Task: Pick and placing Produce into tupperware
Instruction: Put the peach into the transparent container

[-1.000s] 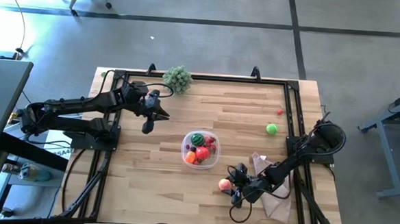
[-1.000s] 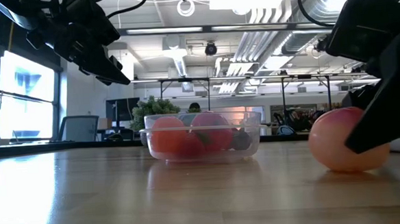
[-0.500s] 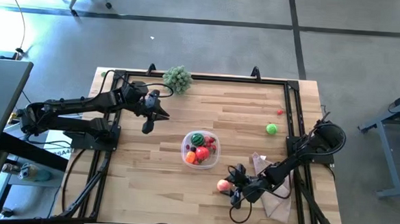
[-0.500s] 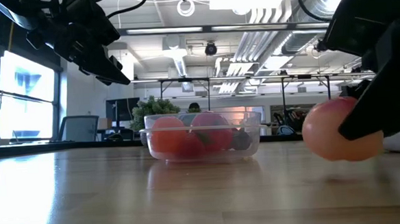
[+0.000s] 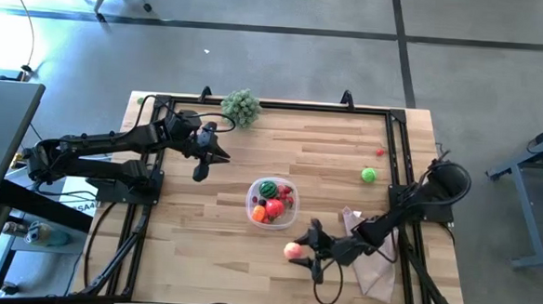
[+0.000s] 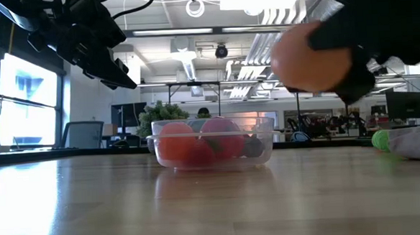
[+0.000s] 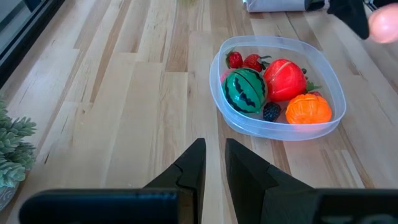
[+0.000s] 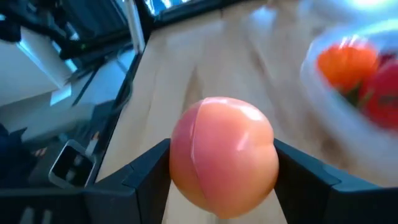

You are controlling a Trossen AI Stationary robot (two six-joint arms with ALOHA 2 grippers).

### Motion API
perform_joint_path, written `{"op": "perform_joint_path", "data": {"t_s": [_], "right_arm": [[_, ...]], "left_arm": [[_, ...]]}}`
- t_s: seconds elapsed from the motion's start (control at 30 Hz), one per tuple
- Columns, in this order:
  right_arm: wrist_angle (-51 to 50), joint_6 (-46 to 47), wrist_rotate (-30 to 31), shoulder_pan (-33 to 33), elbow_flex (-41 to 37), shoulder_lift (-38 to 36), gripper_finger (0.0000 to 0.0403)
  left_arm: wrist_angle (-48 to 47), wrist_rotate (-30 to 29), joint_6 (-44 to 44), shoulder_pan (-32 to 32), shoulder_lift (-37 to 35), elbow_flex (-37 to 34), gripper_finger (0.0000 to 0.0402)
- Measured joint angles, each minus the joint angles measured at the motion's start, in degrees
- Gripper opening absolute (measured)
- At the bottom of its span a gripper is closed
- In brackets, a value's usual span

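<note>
My right gripper (image 5: 301, 251) is shut on a pink-orange toy peach (image 5: 292, 251), held in the air near the table's near edge, just to the near right of the tupperware (image 5: 273, 202). The peach (image 6: 312, 57) shows well above the tabletop in the low view. The clear rounded-square tupperware (image 7: 277, 85) rests on its base and holds a small watermelon, a red fruit, an orange piece, strawberries and a dark berry. A green ball (image 5: 369, 175) and a small red piece (image 5: 379, 152) lie toward the right edge. My left gripper (image 5: 200, 173) hovers shut left of the tupperware. My right gripper pinches the toy peach (image 8: 222, 154) between its two fingers (image 8: 140, 177), one on each side of the fruit's widest part. The fingers come nearly level from the table's right side. The peach is lifted clear of the table.
A tan cloth (image 5: 368, 264) lies under my right arm near the right near corner. A bushy grey-green plant clump (image 5: 241, 105) sits at the far edge. A dark frame rail (image 5: 274, 104) runs round the table. Bare wood lies between the tupperware and the left edge.
My right gripper has carried the peach up off the tabletop and toward the table's left, closer to the tupperware. The peach sat on the wood a second ago and now hangs well above it. My left arm has kept still.
</note>
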Motion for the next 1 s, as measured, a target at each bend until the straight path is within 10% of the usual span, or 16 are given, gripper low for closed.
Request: {"op": "perform_joint_path", "data": {"t_s": [0.37,1.0], "right_arm": [[-2.30,-18.57,-0.63,-11.26,0.00,-9.04,0.0227],[-16.78,-16.32,-16.86,-31.72,0.02,-10.90,0.0227]], "left_arm": [[0.00,0.00,0.02,-0.02,-0.01,0.00,0.0051],[0.00,-0.02,0.02,0.00,-0.01,0.00,0.0051]]}}
